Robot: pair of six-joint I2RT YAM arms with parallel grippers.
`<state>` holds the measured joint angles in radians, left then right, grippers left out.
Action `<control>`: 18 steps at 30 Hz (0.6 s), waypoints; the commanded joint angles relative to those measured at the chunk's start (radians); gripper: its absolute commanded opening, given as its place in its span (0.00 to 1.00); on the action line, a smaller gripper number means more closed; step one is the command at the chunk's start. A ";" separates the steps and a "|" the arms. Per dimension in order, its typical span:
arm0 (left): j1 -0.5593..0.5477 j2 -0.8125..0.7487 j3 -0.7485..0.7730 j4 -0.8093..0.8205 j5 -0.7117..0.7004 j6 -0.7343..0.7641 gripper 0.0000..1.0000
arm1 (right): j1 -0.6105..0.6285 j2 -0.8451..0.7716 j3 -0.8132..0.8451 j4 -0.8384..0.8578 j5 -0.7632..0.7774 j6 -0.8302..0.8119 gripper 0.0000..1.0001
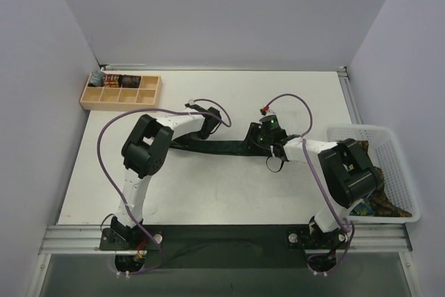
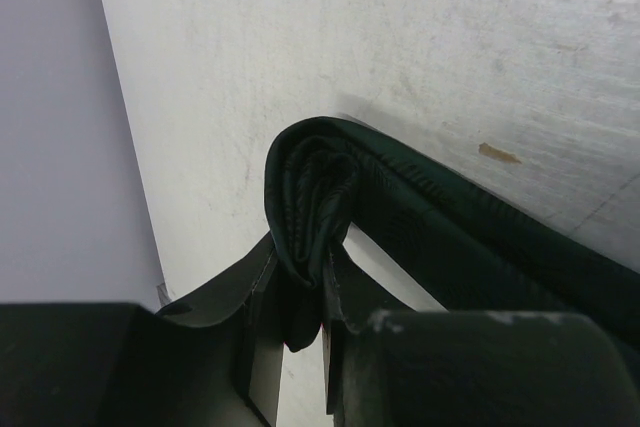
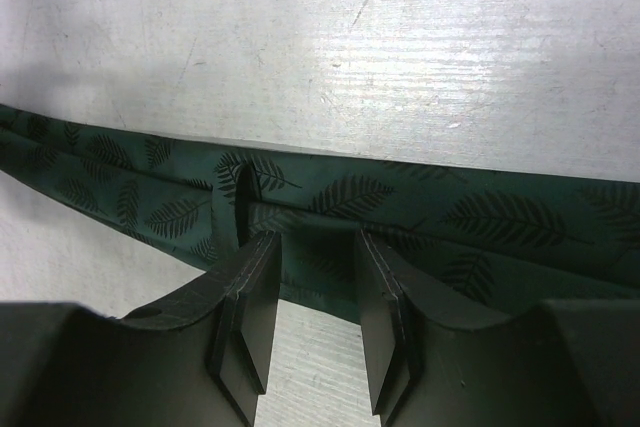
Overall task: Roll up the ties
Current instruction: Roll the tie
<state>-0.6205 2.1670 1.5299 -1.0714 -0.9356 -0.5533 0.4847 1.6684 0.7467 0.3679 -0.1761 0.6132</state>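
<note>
A long dark green leaf-patterned fabric necktie (image 1: 215,148) lies stretched across the white worktop (image 1: 229,193) between the two arms. The left end effector (image 2: 298,292) pinches its loosely rolled end, while the right end effector (image 3: 312,297) stands narrowly parted over the flat stretch, possibly touching the fabric.

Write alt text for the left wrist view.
The left claw pinches the partly rolled end of a dark green tie. The unrolled length trails off to the right across a scuffed white table.
</note>
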 commanded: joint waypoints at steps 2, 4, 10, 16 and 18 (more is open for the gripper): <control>-0.005 0.046 0.058 -0.013 -0.065 0.026 0.09 | -0.005 0.031 0.014 -0.023 -0.017 -0.010 0.36; -0.004 0.056 0.059 -0.012 -0.074 0.027 0.10 | -0.005 0.030 0.011 -0.021 -0.019 -0.010 0.36; -0.015 0.065 0.076 -0.004 -0.036 0.030 0.21 | -0.006 0.034 0.011 -0.021 -0.022 -0.013 0.36; -0.025 0.027 0.098 0.014 0.026 0.058 0.36 | -0.006 0.040 0.017 -0.021 -0.026 -0.015 0.36; -0.025 0.016 0.102 0.018 0.046 0.070 0.37 | -0.006 0.042 0.020 -0.021 -0.026 -0.015 0.36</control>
<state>-0.6395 2.2257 1.5898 -1.0714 -0.9382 -0.5045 0.4835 1.6833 0.7509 0.3935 -0.1989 0.6094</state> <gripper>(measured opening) 0.365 0.357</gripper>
